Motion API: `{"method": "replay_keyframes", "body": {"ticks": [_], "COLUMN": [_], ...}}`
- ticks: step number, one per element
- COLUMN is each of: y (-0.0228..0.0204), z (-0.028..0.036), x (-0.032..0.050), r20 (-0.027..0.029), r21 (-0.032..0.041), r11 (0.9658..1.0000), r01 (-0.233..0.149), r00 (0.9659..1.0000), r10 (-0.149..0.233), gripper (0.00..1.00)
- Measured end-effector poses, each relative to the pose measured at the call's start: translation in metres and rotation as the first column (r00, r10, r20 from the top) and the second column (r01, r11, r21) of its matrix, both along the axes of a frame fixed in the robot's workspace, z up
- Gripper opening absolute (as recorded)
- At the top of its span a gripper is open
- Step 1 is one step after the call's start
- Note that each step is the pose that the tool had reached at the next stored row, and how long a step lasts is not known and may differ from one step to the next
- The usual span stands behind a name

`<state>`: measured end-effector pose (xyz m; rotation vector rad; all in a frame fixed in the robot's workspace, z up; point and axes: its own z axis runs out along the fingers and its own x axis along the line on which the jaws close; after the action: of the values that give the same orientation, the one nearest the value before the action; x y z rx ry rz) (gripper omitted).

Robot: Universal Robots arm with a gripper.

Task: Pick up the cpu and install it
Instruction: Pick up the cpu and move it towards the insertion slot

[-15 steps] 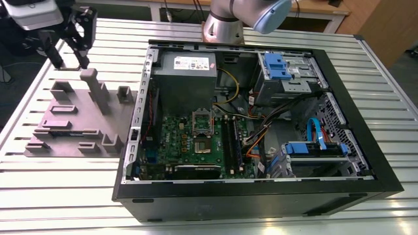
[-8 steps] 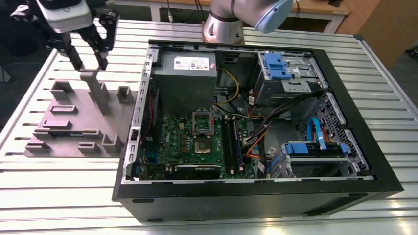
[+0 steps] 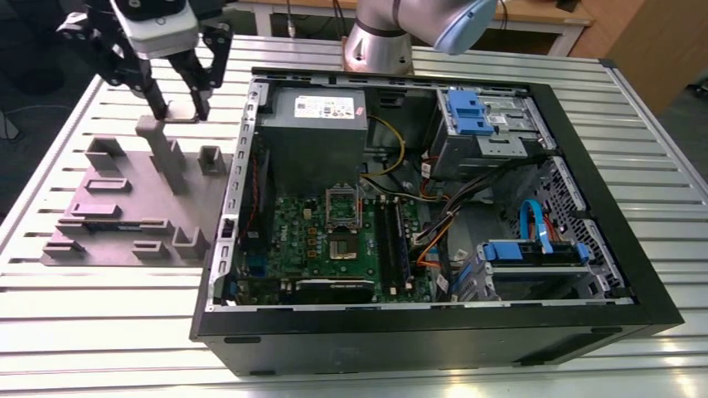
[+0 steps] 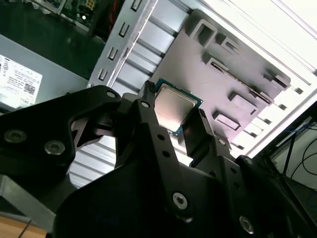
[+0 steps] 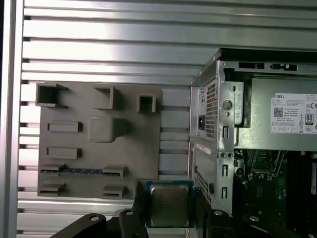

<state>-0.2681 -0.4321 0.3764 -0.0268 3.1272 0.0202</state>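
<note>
The tool (image 4: 174, 118) is clenched on the cpu (image 4: 173, 103), one black finger (image 4: 147, 106) on each of two opposite edges. The chip's silver top faces the camera in both wrist views. It is held in the air, clear of everything under it. Directly beneath the tool lies the grey-purple slotted block (image 3: 122, 207), resting on the slatted metal bench (image 3: 89, 332); the tool hangs over the block's end, near a tall post (image 3: 147, 126). Beside the tool, toward the exterior view's right, the open computer case (image 3: 603, 207) lies on its side. Its green motherboard (image 3: 382, 240) and metal socket frame (image 3: 341, 206) sit well apart from the held chip.
</note>
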Motion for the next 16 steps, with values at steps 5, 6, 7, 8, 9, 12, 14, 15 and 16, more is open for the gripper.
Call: {"method": "replay_keyframes", "body": {"ticks": [5,6,7,8,9,12,14,15,16], "y": [0.0000,0.0000,0.0000,0.0000,0.0000,0.0000,0.0000,0.0000,0.0000], "z": [-0.0007,-0.0009,-0.0011,-0.0011,-0.0013,-0.0015,-0.0015,-0.0016,-0.0016], "x": [0.0193,0.0225,0.0289,0.0320,0.0353,0.0433,0.0478,0.0495,0.0514], "r20": [-0.0005,-0.0005,-0.0005,-0.0006,-0.0006,-0.0004,-0.0005,-0.0005,-0.0005], "r21": [0.0001,0.0000,0.0001,0.0000,0.0000,0.0001,0.0001,0.0000,0.0000], "r11": [1.0000,1.0000,1.0000,1.0000,1.0000,1.0000,1.0000,1.0000,1.0000], "r01": [0.000,0.000,0.000,0.000,0.000,0.000,0.000,0.000,0.000], "r00": [1.0000,1.0000,1.0000,1.0000,1.0000,1.0000,1.0000,1.0000,1.0000], "r10": [0.000,0.000,0.000,0.000,0.000,0.000,0.000,0.000,0.000], "gripper": [0.47,0.47,0.47,0.47,0.47,0.47,0.47,0.47,0.47]}}
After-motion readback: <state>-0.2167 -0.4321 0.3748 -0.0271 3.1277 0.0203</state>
